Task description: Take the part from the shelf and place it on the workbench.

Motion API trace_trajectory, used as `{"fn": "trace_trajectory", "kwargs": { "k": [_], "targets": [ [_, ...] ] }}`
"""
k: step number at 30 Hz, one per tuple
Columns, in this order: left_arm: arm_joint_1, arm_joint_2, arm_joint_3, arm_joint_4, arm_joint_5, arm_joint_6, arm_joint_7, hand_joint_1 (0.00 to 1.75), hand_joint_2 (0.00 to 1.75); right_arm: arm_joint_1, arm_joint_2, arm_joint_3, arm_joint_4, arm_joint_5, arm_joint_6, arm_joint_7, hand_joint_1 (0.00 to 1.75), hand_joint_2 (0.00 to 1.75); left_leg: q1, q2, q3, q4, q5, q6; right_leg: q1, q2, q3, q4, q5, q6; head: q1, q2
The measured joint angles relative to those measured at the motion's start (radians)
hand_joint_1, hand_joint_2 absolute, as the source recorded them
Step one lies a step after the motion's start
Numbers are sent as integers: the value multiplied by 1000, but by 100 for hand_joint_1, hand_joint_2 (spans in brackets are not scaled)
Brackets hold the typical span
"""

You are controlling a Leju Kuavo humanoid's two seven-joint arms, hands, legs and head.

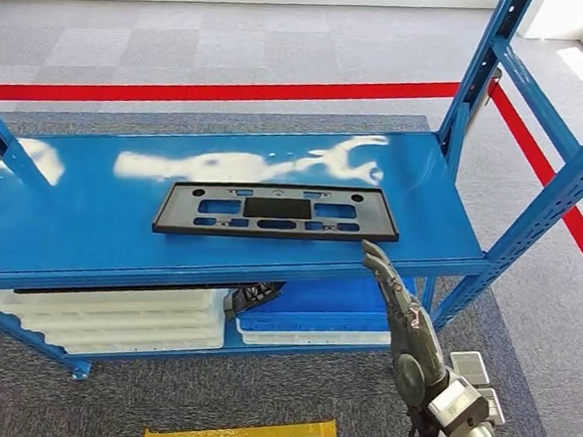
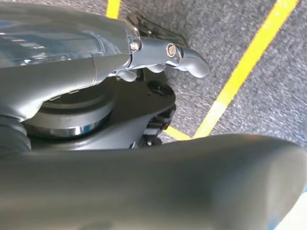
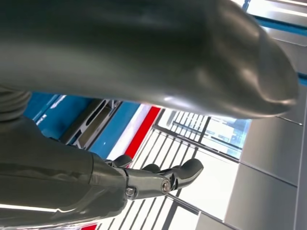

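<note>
Left hand (image 2: 159, 57): seen in the left wrist view over grey carpet (image 2: 224, 33) with yellow tape lines (image 2: 239, 76). Fingers (image 2: 192, 61) extended, nothing in them; can't tell how far apart they sit.

Blue metal shelf rack (image 1: 84, 224): the top shelf carries the flat black rectangular plastic panel with cut-out slots (image 1: 274, 212), lying flat near the shelf's front edge. On the lower shelf sit stacked white trays (image 1: 115, 321) at left, a small black part (image 1: 251, 296) in the middle, and a blue tray on a white one (image 1: 320, 306) at right.

Right hand (image 1: 402, 321): raised in front of the shelf's front edge, fingers stretched out straight and side by side, holding nothing. The fingertips (image 1: 373, 252) are just below and beside the black panel's right front corner, not touching it. In the right wrist view the fingers (image 3: 181, 173) also point out straight, empty, with the panel (image 3: 90, 120) seen beyond them on the blue surface.

Red floor tape (image 1: 206, 93) runs behind the rack, past the fingertips.
</note>
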State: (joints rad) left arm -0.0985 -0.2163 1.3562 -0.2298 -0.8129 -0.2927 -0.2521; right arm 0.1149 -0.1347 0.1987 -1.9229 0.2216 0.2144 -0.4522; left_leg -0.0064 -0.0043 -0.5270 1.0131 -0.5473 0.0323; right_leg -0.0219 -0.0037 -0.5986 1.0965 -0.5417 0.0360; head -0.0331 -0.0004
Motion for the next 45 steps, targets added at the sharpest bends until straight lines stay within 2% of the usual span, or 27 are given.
{"fn": "trace_trajectory", "kwargs": {
  "k": [2,6,8,10,11,12,14,16,17,19,22,23,25,26,27,28,30,31,33,35,37,38,40,41,42,43,45],
  "targets": [
    [-1,0,0,0,0,0,-1,0,0,1,0,0,0,0,0,0,0,0,-2,0,1,7,-9,-10,3,3,19,-44,5,-8,0,0],
    [-4,0,0,0,0,-1,-2,0,0,2,0,0,-2,0,0,0,0,0,-1,0,-3,26,-27,-19,1,3,23,-49,-1,-30,-1,0],
    [-5,0,0,0,0,-2,-3,0,0,2,0,0,-3,0,0,0,0,0,3,1,-45,115,-74,-31,-3,-1,27,-50,-4,-37,-2,0],
    [-3,0,0,0,1,-2,-4,0,0,3,0,0,-3,-2,-1,0,0,0,9,1,-120,251,-125,-40,-3,-3,29,-50,-8,-41,-2,0],
    [-2,0,0,0,1,-2,-5,0,0,3,0,0,-3,-4,-2,1,0,0,10,1,-148,293,-129,-41,-2,-3,31,-50,-10,-42,-2,0],
    [-1,0,0,0,1,-2,-5,0,0,3,0,0,-3,-8,-2,4,0,0,10,1,-157,296,-111,-40,-2,-3,34,-50,-13,-42,-2,0],
    [-1,0,0,0,2,-2,-5,0,0,2,0,0,-3,-14,-2,12,0,0,7,1,-123,193,-28,-30,-1,-2,48,-50,-22,-40,-2,0],
    [-1,1,0,0,4,-2,-6,0,0,1,1,0,-4,-20,-2,21,0,0,0,1,-76,80,31,-14,1,-1,60,-52,-29,-36,-2,0],
    [-2,1,0,0,5,-2,-6,0,0,0,1,0,-4,-21,-2,26,0,0,-3,1,-65,53,38,-7,1,-1,61,-53,-32,-33,-2,0],
    [-3,1,0,0,6,-2,-7,0,0,-2,2,0,-4,-23,-2,32,0,0,-7,1,-60,40,29,3,0,-2,60,-55,-33,-23,-2,0],
    [-2,1,0,0,6,-2,-8,0,0,-6,3,-1,-5,-23,-3,39,0,0,1,3,-45,11,29,7,2,-3,50,-24,-58,-10,-1,0],
    [-2,1,0,0,5,-2,-8,0,0,-7,3,-1,-5,-23,-3,40,0,0,4,4,-40,5,30,8,1,-2,30,19,-82,-7,-1,0],
    [-2,1,0,0,5,-2,-8,0,0,-7,3,-2,-3,-23,-4,42,0,0,4,4,-35,4,27,11,2,0,-36,143,-134,-3,-1,0],
    [-2,1,0,0,5,-2,-8,0,0,-6,3,-2,-3,-23,-4,44,0,0,3,4,-33,4,25,11,2,0,-65,191,-144,-1,-1,0],
    [-1,1,0,0,5,-2,-8,0,0,-6,3,-2,-2,-23,-4,44,0,0,3,4,-31,4,22,11,1,0,-80,207,-135,1,-1,0],
    [-1,1,0,0,5,-2,-8,0,0,-6,3,-2,-2,-23,-4,45,0,0,4,3,-27,5,19,9,1,-1,-73,181,-104,3,-1,0],
    [-1,1,0,0,5,-2,-8,0,0,-6,3,-2,-2,-23,-4,46,0,0,4,2,-16,7,10,2,0,-1,-23,58,-28,3,-1,0],
    [-1,1,0,0,5,-2,-8,0,0,-7,3,-2,-2,-23,-4,47,0,0,2,2,-14,10,4,-4,1,-1,0,1,-4,1,-1,0],
    [-1,2,0,0,5,-2,-9,0,0,-6,3,-1,-2,-22,-4,49,0,0,-2,1,-14,16,-2,-14,3,1,17,-41,1,-9,-2,0],
    [-1,2,0,0,5,-2,-10,0,0,-4,4,0,-2,-22,-4,50,0,0,-2,2,-13,18,-6,-17,3,2,18,-44,0,-20,-2,0],
    [-3,2,0,0,5,-2,-10,0,0,-5,5,0,-3,-22,-3,50,0,0,1,2,-23,46,-28,-25,-1,1,21,-46,-1,-29,-2,0],
    [-4,2,0,0,5,-2,-11,0,0,-5,6,0,-4,-22,-3,50,0,0,3,2,-42,86,-52,-31,-3,-1,22,-47,-2,-32,-2,0],
    [-3,2,0,0,5,-2,-11,0,0,-5,9,0,-4,-23,-4,50,0,0,8,2,-106,215,-108,-41,-3,-3,23,-47,-4,-37,-2,0],
    [-1,2,0,0,5,-2,-12,0,0,-5,9,0,-4,-23,-4,50,0,0,9,2,-138,271,-124,-43,-3,-3,23,-46,-6,-38,-2,0],
    [0,2,0,0,5,-2,-13,0,0,-5,10,0,-4,-23,-4,50,0,0,9,2,-156,296,-120,-44,-2,-3,25,-46,-7,-38,-2,0],
    [1,2,0,0,5,-2,-13,0,0,-5,10,0,-4,-24,-4,50,0,0,9,2,-155,281,-96,-42,-2,-2,28,-46,-10,-39,-2,0],
    [1,3,0,0,5,-2,-16,0,0,-6,11,0,-4,-25,-5,49,0,0,6,1,-107,161,-16,-30,-1,-1,39,-47,-16,-37,-2,0]
  ]
}}
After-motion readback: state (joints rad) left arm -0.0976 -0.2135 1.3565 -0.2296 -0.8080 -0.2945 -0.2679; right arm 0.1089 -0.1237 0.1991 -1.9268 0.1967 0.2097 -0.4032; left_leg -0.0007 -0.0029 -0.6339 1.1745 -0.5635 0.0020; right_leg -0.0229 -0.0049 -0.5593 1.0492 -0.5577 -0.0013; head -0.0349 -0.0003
